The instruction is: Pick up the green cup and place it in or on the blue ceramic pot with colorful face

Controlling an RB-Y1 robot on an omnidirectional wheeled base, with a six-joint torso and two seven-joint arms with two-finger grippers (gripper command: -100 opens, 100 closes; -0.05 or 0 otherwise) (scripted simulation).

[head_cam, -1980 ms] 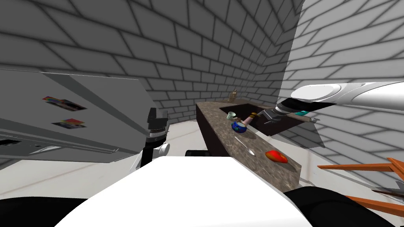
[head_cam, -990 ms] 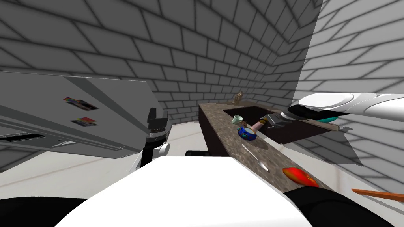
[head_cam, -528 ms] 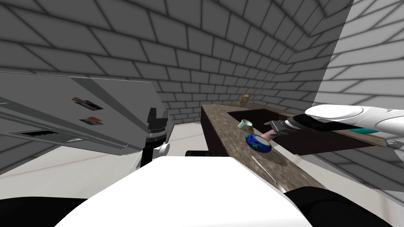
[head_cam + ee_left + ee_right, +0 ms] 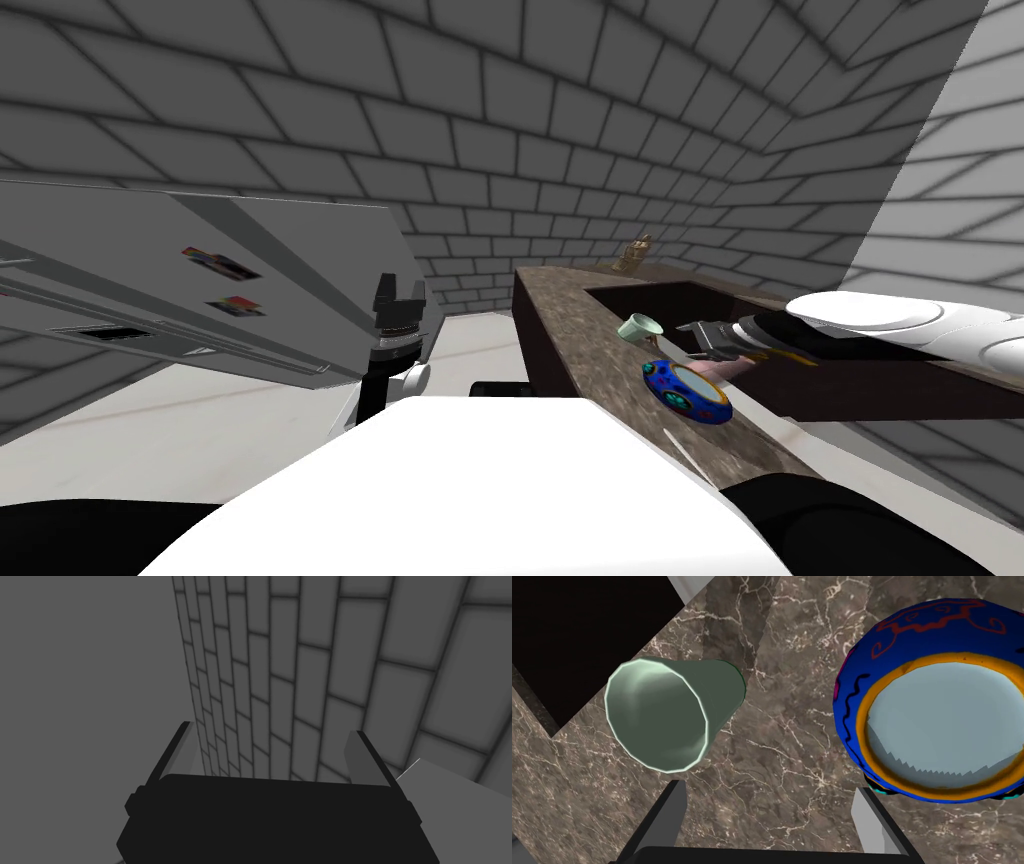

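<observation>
Right wrist view: right tool released, fingers spread with nothing between them, hovering over the brown marbled bench. Pale green cup stands on the bench just beyond one finger, mouth turned toward the camera, untouched, next to a dark recess. Blue pot with orange rim and coloured markings sits just beyond the other finger, apart from the cup. Left tool also released, held at the robot's left beside a grey panel.

One green cup, one blue pot, two colourful stickers, one small brown figurine
</observation>
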